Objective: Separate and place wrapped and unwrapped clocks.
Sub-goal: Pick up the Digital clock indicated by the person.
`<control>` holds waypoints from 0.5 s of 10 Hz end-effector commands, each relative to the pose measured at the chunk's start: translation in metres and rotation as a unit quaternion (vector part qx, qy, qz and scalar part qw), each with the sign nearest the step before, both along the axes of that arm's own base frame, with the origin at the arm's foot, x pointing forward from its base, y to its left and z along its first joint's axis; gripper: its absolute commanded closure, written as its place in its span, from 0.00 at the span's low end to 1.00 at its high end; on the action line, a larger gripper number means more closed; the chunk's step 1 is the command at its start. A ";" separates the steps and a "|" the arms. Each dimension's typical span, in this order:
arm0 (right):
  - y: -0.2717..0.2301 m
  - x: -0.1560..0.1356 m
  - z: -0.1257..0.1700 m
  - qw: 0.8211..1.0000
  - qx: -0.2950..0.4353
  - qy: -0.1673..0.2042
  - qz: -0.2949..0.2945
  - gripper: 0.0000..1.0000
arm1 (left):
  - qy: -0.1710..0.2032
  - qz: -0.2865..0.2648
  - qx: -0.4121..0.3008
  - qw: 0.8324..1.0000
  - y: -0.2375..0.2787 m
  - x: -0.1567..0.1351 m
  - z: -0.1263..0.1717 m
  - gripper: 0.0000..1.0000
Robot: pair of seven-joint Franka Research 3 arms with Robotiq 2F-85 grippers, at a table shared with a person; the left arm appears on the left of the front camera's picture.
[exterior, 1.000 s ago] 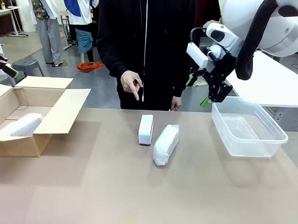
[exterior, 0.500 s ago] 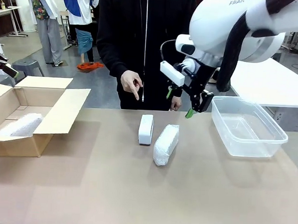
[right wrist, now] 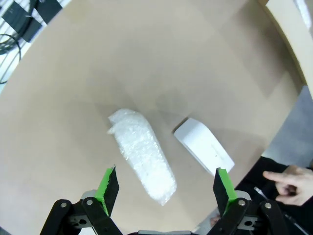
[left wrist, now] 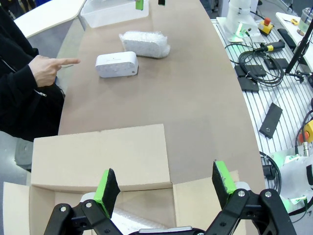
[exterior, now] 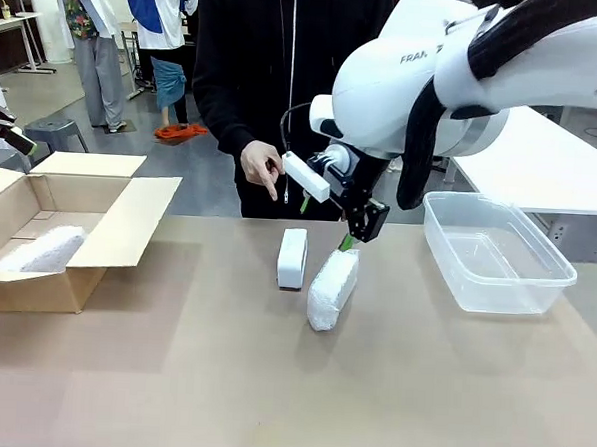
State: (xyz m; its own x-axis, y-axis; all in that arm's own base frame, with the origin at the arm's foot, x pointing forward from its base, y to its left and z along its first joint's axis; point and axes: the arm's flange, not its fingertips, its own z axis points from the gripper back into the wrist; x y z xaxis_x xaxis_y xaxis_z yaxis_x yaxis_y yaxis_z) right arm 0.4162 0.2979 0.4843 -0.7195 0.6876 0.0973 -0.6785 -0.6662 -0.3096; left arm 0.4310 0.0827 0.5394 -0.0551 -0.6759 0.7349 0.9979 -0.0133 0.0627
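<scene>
My right gripper [right wrist: 165,185] hangs empty, jaws spread wide, above the bubbly, oblong wrapped clock [right wrist: 143,155] lying on the matte tan table [right wrist: 73,98]. Just beside it sits the smooth white bare clock [right wrist: 203,145], a boxy block, with a person's hand [right wrist: 288,183] pointing nearby. My left gripper [left wrist: 166,188], equally spread, hovers over a cardboard box [left wrist: 98,156] holding the second wrapped clock [exterior: 42,250].

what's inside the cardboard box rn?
One bubble-wrapped clock lies in the cardboard box. The box's near wall and flaps cover part of its floor, so anything else there can't be seen.
</scene>
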 end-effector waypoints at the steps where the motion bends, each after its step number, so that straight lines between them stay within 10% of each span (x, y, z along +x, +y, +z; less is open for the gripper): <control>1: 0.010 0.002 -0.014 1.000 -0.020 -0.022 0.007 0.00 | -0.005 -0.007 -0.003 1.000 0.001 -0.001 0.000 0.00; 5: 0.025 0.011 -0.036 0.996 -0.062 -0.051 0.038 0.00 | -0.005 -0.007 -0.003 1.000 0.001 -0.001 0.000 0.00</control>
